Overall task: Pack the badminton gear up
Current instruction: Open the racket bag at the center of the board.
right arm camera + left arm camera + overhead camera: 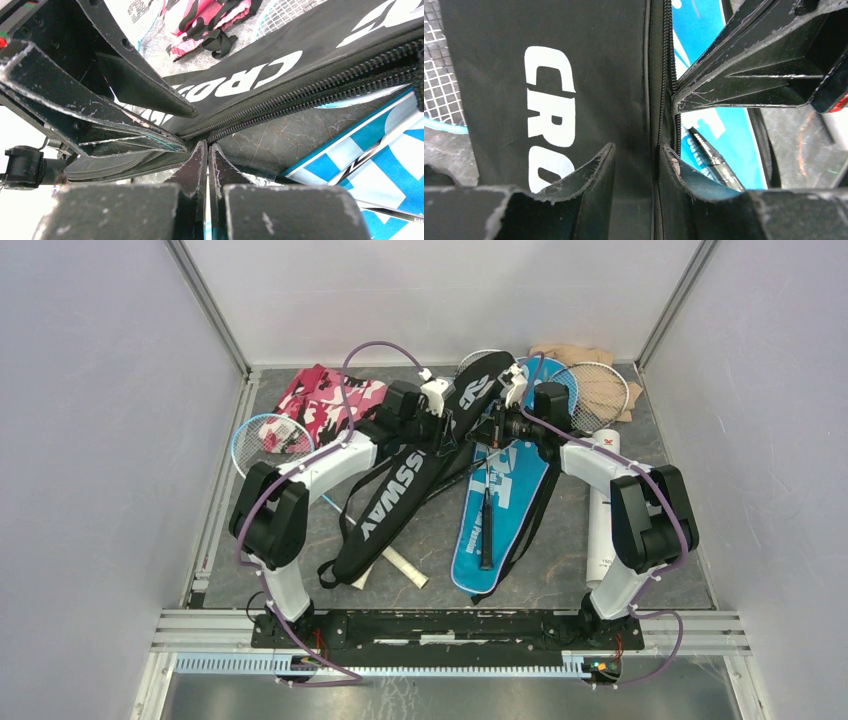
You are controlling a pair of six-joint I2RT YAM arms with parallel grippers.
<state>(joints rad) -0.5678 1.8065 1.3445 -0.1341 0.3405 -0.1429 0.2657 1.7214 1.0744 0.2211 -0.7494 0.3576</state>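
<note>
Two grippers are bunched at the zipper edge of the black CROSSWAY cover (415, 472), which lies diagonally mid-table, long axis running near-left to far-right. The left gripper (636, 165) is clamped over the zipper seam. The right gripper (207, 152), reached in from the blue SPORT cover (505, 502) side, looks pinched shut, probably on the zipper pull, though that can't be confirmed.

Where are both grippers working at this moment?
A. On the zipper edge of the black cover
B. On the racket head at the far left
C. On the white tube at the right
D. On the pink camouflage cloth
A: both wrist views show the left gripper and right gripper meeting at the zipper edge of the black cover.
</note>
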